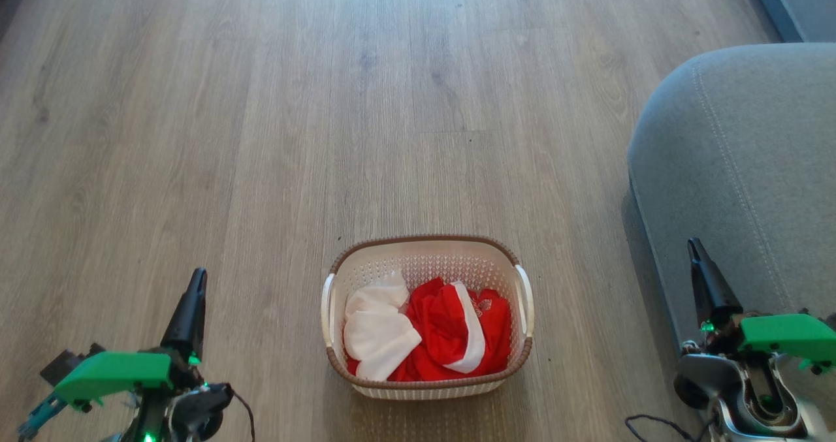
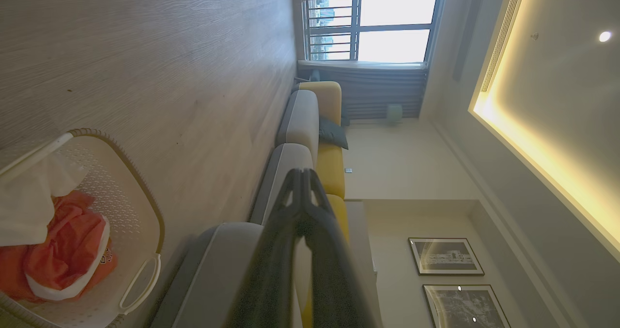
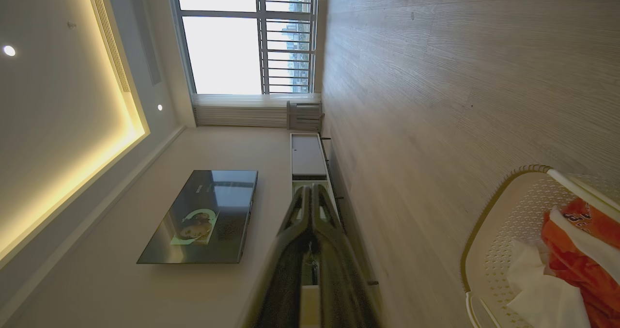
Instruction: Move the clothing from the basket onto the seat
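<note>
Red-and-white soft clothing (image 1: 428, 331) lies heaped inside the cream perforated plastic basket (image 1: 431, 259), at 6 o'clock in the head view, on the wood floor (image 1: 261, 135). The large grey upholstered seat (image 1: 738, 168) is at 3 o'clock, well apart. Left claw (image 1: 196, 282) at 8 o'clock and right claw (image 1: 695, 252) at 4 o'clock are both closed and empty. Risk: the pieces overlap, so a shallow pinch may drag a second piece out and drop it on the floor.

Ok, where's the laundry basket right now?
In the head view, the laundry basket sits on the wooden floor at bottom centre, between the left gripper and right gripper, with the grey seat off to its right.
</note>
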Tool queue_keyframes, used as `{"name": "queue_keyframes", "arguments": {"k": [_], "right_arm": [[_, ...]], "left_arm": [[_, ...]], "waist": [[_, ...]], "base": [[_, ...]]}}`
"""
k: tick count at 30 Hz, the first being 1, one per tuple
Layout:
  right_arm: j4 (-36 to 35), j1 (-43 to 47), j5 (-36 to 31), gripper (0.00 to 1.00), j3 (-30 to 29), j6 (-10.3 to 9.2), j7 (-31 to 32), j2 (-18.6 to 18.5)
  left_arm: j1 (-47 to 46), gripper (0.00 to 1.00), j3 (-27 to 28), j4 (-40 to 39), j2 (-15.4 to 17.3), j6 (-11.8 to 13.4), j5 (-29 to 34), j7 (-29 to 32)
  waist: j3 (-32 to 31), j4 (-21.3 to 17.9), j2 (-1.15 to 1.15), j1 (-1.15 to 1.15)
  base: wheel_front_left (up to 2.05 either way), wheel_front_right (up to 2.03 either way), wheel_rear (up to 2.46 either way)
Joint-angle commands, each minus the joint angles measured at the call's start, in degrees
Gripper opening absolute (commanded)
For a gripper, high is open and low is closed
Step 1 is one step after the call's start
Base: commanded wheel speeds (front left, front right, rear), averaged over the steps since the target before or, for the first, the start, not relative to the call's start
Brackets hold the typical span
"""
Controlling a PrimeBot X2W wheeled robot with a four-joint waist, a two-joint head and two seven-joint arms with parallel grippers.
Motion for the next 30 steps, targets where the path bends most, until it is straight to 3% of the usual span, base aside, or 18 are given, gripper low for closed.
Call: {"name": "queue_keyframes", "arguments": {"k": [1,30], "right_arm": [[-2.26,-1.13,0.35,0.0,1.0,0.03,0.21,-0.21],[-2.26,-1.13,0.36,0.0,1.0,0.03,0.21,-0.21]], "left_arm": [[-2.73,0.0,1.92,-1.95,0.52,-0.1,-0.39,0.41],[-2.73,0.0,1.92,-1.95,0.52,-0.1,-0.39,0.41]], "waist": [[0.0,0.0,0.0,0.0],[0.0,0.0,0.0,0.0]], "base": [[0.0,0.0,0.0],[0.0,0.0,0.0]]}}
